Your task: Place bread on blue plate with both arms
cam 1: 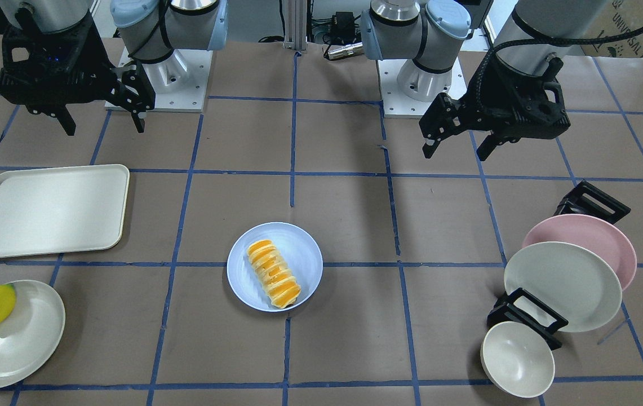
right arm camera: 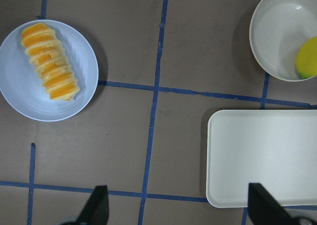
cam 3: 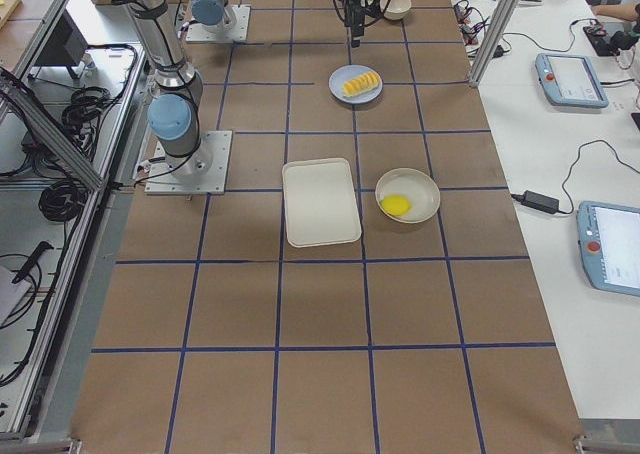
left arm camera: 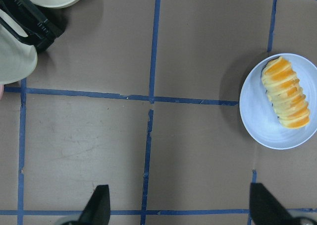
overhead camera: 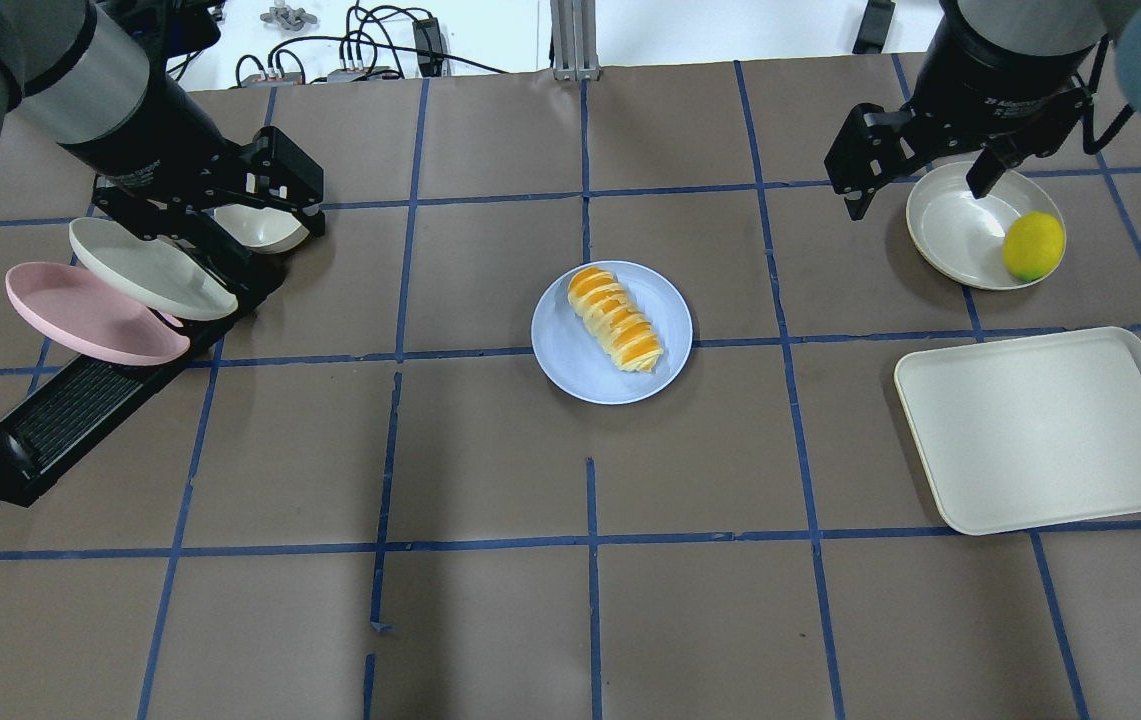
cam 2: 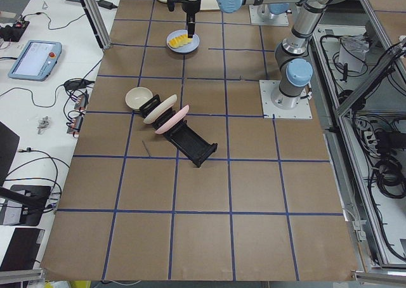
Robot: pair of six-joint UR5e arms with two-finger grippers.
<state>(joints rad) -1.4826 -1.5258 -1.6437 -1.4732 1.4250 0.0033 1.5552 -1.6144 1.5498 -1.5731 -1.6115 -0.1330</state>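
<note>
Overhead exterior view showed the bread (overhead camera: 616,320) lying slantwise on the blue plate (overhead camera: 570,367), which sat near the middle of the worktop (overhead camera: 490,620), well apart from both ends. The loaf rested wholly within the plate's rim, with nothing touching it.

The left arm (overhead camera: 115,95) hung above the worktop's left end, over a black rack (overhead camera: 60,420) that held a pink plate (overhead camera: 80,315) and a cream plate (overhead camera: 145,270) tilted on edge, with a cream bowl (overhead camera: 260,228) at the rack's far end. Its jaws were spread wide and held nothing; the left wrist view showed bare worktop between the two fingertips (left arm camera: 101,205).

The right arm (overhead camera: 1000,60) hung above the worktop's right end, near a cream dish (overhead camera: 940,215) with a lemon (overhead camera: 1033,246) lying against its rim. A cream tray (overhead camera: 1040,430) lay just beside that dish, toward the robot's edge. The right jaws were likewise wide apart and empty.
</note>
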